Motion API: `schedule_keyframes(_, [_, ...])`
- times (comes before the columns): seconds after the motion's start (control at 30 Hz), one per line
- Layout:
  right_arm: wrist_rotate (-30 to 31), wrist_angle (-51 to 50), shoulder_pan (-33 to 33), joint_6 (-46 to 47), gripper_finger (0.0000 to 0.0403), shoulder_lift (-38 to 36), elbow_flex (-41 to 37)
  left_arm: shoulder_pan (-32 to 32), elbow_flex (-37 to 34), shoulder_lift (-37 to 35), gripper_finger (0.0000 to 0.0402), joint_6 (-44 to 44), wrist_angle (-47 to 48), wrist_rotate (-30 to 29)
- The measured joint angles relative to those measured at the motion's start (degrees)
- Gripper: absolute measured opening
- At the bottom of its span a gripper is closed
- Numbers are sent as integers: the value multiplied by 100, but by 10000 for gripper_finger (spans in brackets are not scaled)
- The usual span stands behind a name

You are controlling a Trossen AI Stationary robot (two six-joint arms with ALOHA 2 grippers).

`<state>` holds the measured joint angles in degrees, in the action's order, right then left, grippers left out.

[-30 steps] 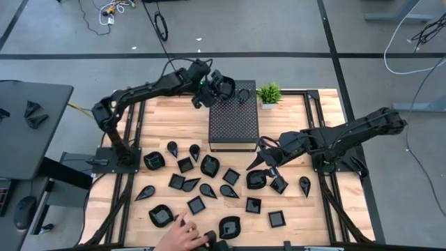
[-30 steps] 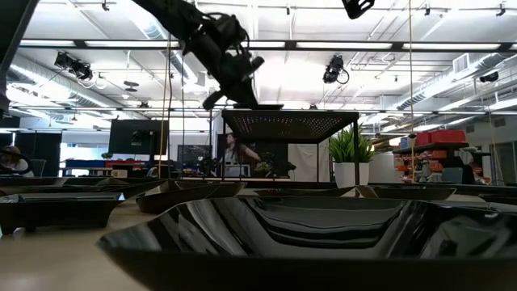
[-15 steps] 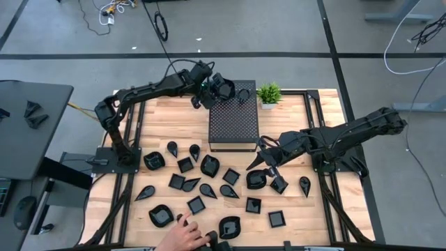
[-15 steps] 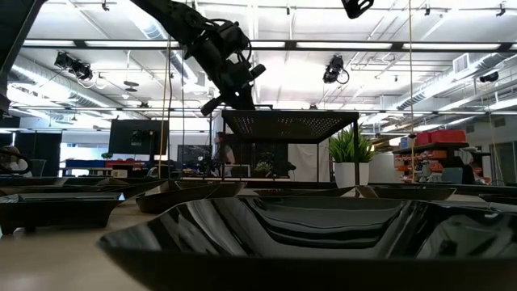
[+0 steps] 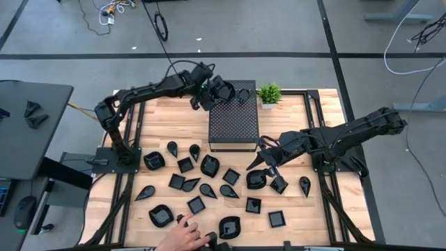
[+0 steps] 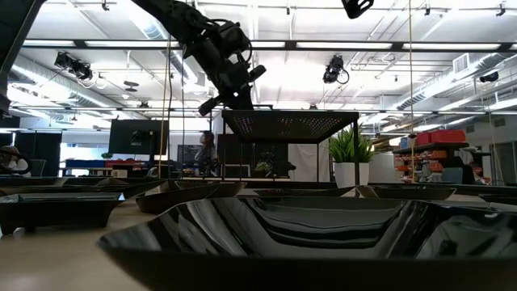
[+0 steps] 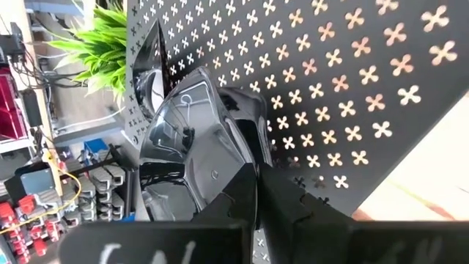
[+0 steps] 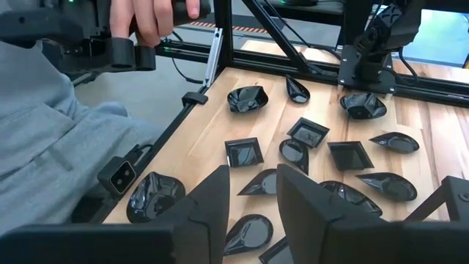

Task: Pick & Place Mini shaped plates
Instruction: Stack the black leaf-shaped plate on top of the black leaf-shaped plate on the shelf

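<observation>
Several glossy black mini shaped plates [image 5: 210,166] lie flat on the wooden table, in front of the black perforated box [image 5: 233,118]. My left gripper [image 5: 217,90] is over the box's far left corner, shut on one such plate [image 7: 190,132]. In the low view this gripper [image 6: 234,77] hangs just above the box top [image 6: 291,113]. My right gripper [image 5: 261,159] hovers open above the plates on the right of the group. The right wrist view shows its fingers [image 8: 253,198] apart with nothing between them. My left gripper pinches the plate's near rim [image 7: 234,165] between its two fingers. The fingers slant downward from the table's left toward the box. The plate stands tilted beyond the fingertips, close to the perforated surface [image 7: 352,88]. Whether it touches the box, I cannot tell.
A small green potted plant [image 5: 268,93] stands at the box's far right corner. A person's hand [image 5: 185,233] reaches in over the table's near edge among the plates. Black frame rails run along the table's left and right sides.
My left gripper has turned a little in place at the box's far left corner. In the low view, a flat dark edge that lay just above the box top under it no longer shows. My right gripper has kept still.
</observation>
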<state>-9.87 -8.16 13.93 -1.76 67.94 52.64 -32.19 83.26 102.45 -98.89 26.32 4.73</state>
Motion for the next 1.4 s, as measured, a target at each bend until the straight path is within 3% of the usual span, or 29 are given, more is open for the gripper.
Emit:
schedule_keyframes(0.27, [0, 0, 0, 0, 115, 0, 0, -8, 0, 0, 28, 4, 13, 0])
schedule_keyframes(0.5, [2, 0, 1, 0, 115, 0, 0, -10, 0, 0, 90, 7, -43, -9])
schedule_keyframes(0.73, [2, 2, 0, 0, 115, 0, 0, -43, 0, 0, 135, 58, -541, -402])
schedule_keyframes(1.1, [2, 0, 0, -20, 115, 0, 0, -213, 0, -2, 131, 232, -838, -536])
schedule_keyframes(1.4, [2, 0, 0, -22, 115, 0, 0, -348, 0, -2, 124, 826, -945, -192])
